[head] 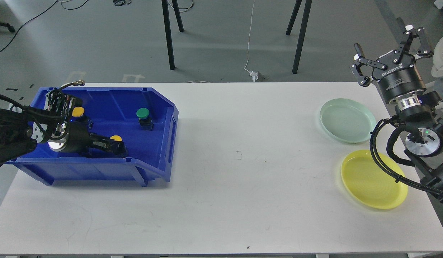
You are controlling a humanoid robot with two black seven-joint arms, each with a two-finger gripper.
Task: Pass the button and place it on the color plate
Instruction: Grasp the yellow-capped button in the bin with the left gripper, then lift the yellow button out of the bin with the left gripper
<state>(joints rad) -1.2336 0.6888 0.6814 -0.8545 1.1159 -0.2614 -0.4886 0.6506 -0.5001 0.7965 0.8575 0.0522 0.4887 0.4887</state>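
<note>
far left, inside the bin: the left gripper (115, 147) reached low into the deep blue plastic bin (160, 107), its black fingers angled steeply down and leaning toward the table's middle.
claw state, left: dark fingers against dark shadow; i could not tell how far apart they stood, nor whether they had a real hold on anything.
button at the claw: a yellow-capped push button on a black body (116, 138) sat right at the fingertips, touching or nearly so, just behind them in the view.
other buttons: a second yellow-capped button (78, 112) stood further back beside the wrist; a green-capped button on a black base (143, 114) stood apart toward the bin's right wall.
middle: the white tabletop (243, 172) lay bare between bin and plates, the stretch any handover would have to cross.
right side, plates: a pale green round plastic plate (347, 120) lay behind; the round bright yellow plastic plate with raised rim (372, 179) lay nearer the front edge, holding nothing.
claw state, right: the right gripper (386, 46) hung raised above the far right corner, fingers spread wide, holding nothing.
relation that mattered: the button lay far left of the yellow plate; the left arm was much nearer the button, the right arm nearer the plate, so a pass looked needed.
</note>
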